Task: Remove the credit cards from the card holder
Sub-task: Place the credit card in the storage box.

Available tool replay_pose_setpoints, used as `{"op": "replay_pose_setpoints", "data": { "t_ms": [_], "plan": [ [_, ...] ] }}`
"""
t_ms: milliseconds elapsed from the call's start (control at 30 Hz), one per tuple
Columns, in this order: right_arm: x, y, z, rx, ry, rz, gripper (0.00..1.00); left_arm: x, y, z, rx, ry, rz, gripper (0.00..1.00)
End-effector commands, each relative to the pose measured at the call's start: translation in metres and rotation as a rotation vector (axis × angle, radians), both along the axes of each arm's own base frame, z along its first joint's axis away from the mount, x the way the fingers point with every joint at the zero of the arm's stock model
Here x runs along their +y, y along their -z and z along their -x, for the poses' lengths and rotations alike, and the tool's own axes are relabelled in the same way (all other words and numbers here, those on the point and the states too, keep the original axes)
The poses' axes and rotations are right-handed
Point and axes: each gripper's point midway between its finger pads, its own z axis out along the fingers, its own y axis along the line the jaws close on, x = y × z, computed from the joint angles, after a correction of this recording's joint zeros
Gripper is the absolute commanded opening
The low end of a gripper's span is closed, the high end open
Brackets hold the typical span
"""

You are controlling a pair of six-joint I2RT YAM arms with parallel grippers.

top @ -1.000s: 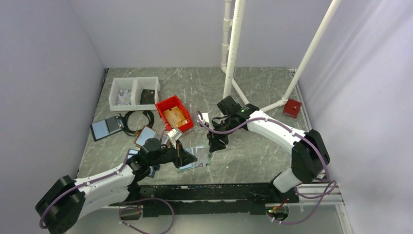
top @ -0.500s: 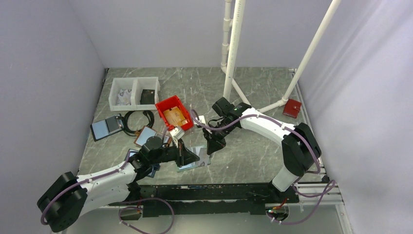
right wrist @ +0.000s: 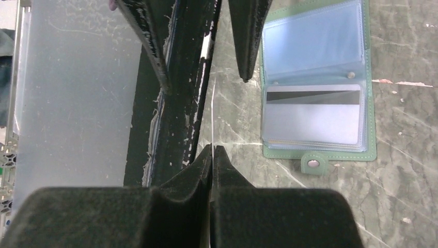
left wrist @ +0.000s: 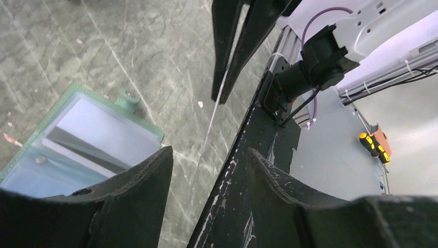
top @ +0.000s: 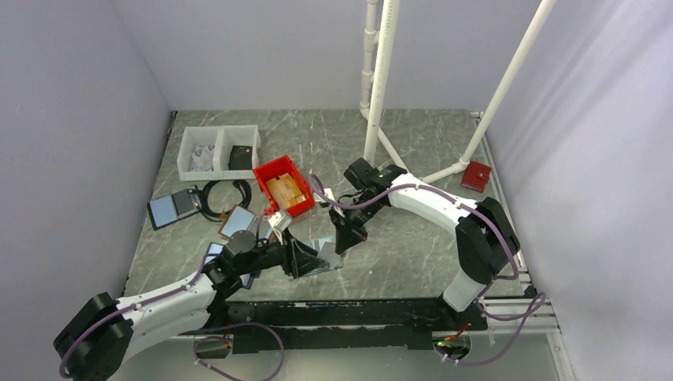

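Right hand has one card out; the holder lies beside it.
My right gripper (right wrist: 212,152) is clamped on a thin credit card (right wrist: 213,113), seen edge-on and sticking straight out past my fingertips. The card holder (right wrist: 310,39) lies open and flat just off that hand's right side, its long axis parallel to my fingers, with a striped card (right wrist: 312,116) in the nearer pocket. My left gripper (left wrist: 209,152) is spread and empty, with the holder beside its left finger. I judge that hand better placed for the next pull.

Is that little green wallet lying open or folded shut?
Open: the green-edged card holder with clear blue pockets lies spread flat, both panels facing up, snap tab unfastened. A dark-striped card sits in one pocket.
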Motion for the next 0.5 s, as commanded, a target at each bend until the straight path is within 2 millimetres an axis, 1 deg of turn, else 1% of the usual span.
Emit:
{"op": "replay_pose_setpoints", "data": {
  "t_ms": [0,167,233,267,333,367,400,433,467],
  "plan": [
    [0.009,-0.018,-0.001,0.002,-0.027,-0.08,0.0,-0.003,-0.008,0.0,-0.031,0.005,0.062,0.59],
    [0.009,-0.02,-0.002,0.013,-0.023,-0.087,0.0,-0.011,-0.008,-0.003,-0.019,0.024,0.069,0.54],
    [0.009,-0.019,-0.003,0.015,-0.018,-0.086,0.0,-0.014,-0.007,-0.003,-0.012,0.037,0.07,0.48],
    [0.009,-0.019,-0.003,0.015,-0.014,-0.084,0.0,-0.016,-0.006,-0.003,-0.005,0.044,0.071,0.43],
    [0.009,-0.018,-0.006,0.012,-0.004,-0.078,0.0,-0.019,-0.004,-0.003,0.009,0.053,0.072,0.3],
    [0.008,-0.017,-0.006,0.011,-0.002,-0.075,0.0,-0.02,-0.003,-0.003,0.014,0.058,0.073,0.22],
    [0.008,-0.017,-0.007,0.009,0.002,-0.073,0.0,-0.021,-0.003,-0.003,0.016,0.063,0.076,0.09],
    [0.008,-0.016,-0.008,0.005,0.008,-0.067,0.0,-0.022,-0.003,-0.001,0.018,0.076,0.08,0.02],
    [0.008,-0.015,-0.01,-0.003,0.012,-0.062,0.0,-0.022,-0.004,0.0,0.016,0.084,0.083,0.0]
  ]
}}
